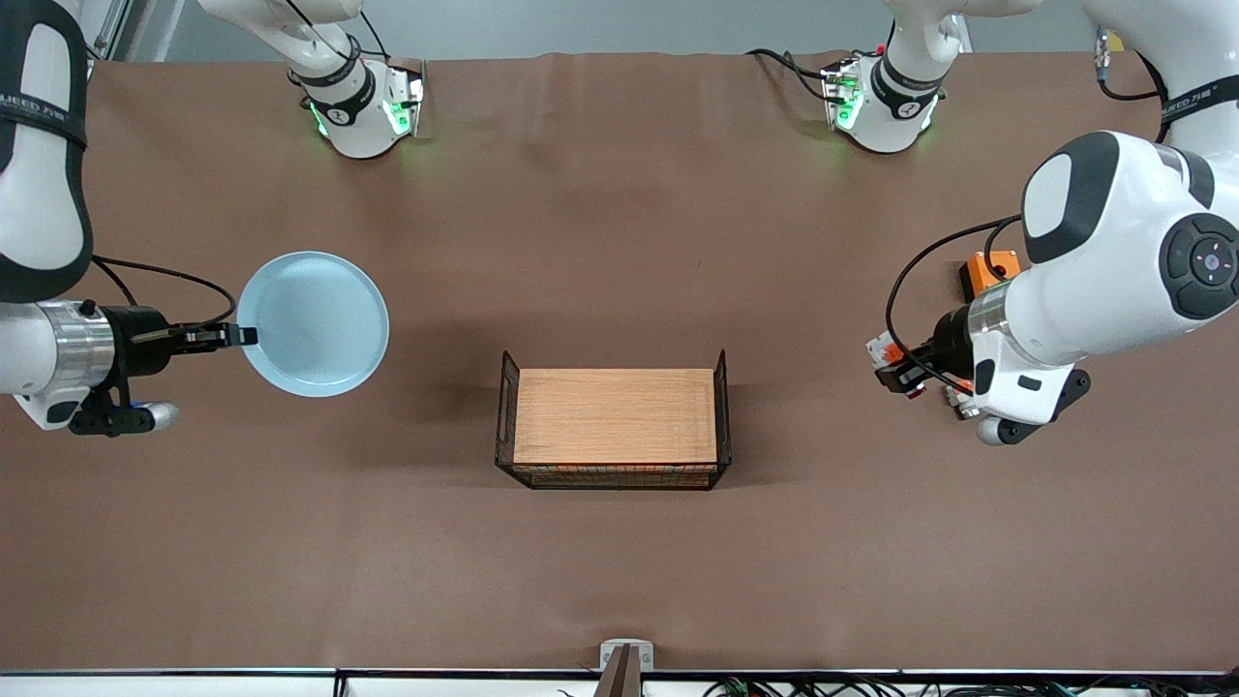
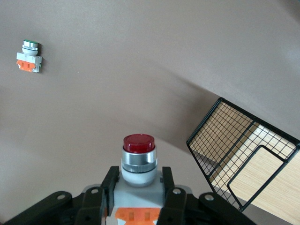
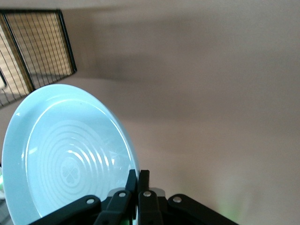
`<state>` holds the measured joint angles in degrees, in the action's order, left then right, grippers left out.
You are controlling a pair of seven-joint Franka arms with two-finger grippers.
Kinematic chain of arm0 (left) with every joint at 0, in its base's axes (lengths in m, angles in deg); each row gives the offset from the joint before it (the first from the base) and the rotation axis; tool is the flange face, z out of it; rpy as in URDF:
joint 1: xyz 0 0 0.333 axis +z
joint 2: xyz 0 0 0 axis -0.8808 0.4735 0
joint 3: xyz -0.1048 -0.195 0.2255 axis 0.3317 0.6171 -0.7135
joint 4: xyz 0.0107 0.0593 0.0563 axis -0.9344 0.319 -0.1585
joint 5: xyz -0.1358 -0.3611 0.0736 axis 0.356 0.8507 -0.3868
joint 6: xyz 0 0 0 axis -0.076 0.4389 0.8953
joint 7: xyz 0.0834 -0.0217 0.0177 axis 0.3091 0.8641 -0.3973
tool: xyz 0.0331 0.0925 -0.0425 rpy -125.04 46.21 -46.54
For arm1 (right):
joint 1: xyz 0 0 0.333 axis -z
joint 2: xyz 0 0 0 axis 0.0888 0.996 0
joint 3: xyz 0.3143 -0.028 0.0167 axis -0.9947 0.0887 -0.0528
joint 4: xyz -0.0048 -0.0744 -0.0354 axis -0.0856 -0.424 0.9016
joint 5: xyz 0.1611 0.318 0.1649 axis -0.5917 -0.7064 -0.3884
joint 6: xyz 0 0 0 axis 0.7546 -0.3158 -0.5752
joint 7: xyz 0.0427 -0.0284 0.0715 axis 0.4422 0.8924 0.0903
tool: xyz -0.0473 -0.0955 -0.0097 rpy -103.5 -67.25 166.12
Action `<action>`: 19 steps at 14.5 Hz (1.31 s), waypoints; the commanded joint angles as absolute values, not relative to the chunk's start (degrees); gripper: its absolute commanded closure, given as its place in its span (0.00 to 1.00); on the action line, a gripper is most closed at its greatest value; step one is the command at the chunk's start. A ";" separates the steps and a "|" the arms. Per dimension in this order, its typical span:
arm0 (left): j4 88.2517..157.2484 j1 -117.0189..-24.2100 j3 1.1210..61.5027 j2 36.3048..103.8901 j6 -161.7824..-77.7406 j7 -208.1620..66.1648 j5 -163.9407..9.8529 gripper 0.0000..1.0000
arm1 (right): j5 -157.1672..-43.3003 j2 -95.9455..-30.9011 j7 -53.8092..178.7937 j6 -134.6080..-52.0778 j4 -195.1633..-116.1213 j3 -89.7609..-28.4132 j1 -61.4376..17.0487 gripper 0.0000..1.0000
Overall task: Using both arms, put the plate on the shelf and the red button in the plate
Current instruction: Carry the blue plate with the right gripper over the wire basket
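Overhead, a brown counter (image 1: 619,242) carries a black wire basket (image 1: 612,418) with a wooden board inside, sitting at its middle. Toward the right arm's end of the counter, the right end effector (image 1: 237,336) has its fingers pinched together on the rim of the plate (image 1: 315,322), a round, shallow, pale blue dish; the right wrist view shows the plate (image 3: 70,159) tilted, with raised rings and a small clover mark in its centre, and the fingers (image 3: 140,187) closed tight on its edge. Toward the left arm's end, the left end effector (image 1: 895,373) is clamped on the red button (image 1: 891,363); in the left wrist view its white block sits between the two fingers (image 2: 108,185), with the silvery collar and red cap (image 2: 138,144) pointing outward, over bare counter near the basket's corner. An orange box (image 1: 989,271) rests on the counter just beside the left arm's wrist, farther from the front camera than the button. A second small switch (image 2: 29,56), white and orange with a pale tip, lies on the counter well apart from the held one.
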<state>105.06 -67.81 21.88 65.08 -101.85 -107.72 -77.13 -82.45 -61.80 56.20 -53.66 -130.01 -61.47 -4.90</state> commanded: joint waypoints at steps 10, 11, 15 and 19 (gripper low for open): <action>104.16 -67.54 21.78 65.13 -100.68 -108.23 -75.93 0.63 | -90.72 -64.91 14.68 -56.82 -129.13 -61.20 -18.97 1.00; 104.16 -67.54 21.78 65.13 -100.68 -108.23 -75.93 0.63 | -90.72 -65.18 12.57 -56.74 -129.13 -61.20 -19.94 1.00; 104.16 -67.54 21.78 65.13 -100.68 -108.23 -75.93 0.63 | -90.72 -67.20 9.21 -56.21 -129.48 -61.20 -21.36 1.00; 104.16 -67.54 21.78 65.13 -100.68 -108.32 -75.93 0.63 | -90.72 -68.78 8.68 -55.07 -129.57 -61.20 -21.62 1.00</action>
<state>105.06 -67.71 21.83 65.08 -101.84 -107.72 -77.13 -89.65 -66.94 10.14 -55.56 -128.62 -61.50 -21.36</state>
